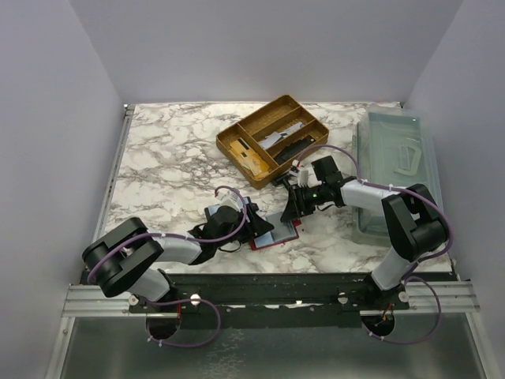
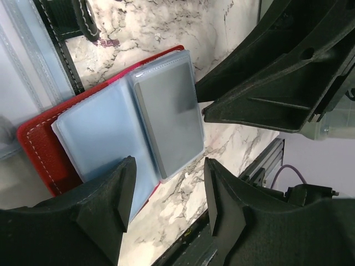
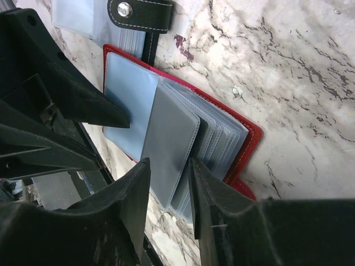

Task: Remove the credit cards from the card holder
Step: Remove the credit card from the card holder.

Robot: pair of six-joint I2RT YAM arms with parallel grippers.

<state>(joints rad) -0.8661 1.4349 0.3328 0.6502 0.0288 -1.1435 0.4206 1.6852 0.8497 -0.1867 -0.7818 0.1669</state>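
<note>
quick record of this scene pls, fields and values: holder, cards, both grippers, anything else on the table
card holder: red, lying open on the marble table, clear sleeves fanned
credit cards: one grey card shows in the top sleeve; none out yet
left gripper: open, over the holder's left page
right gripper: jaws straddle the top sleeve's edge; grip unclear
other: wooden tray at the far side, clear bin on the right

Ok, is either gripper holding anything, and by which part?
Left gripper holds nothing; it is open over the card holder. Right gripper straddles a sleeve edge; grip cannot be told.
</note>
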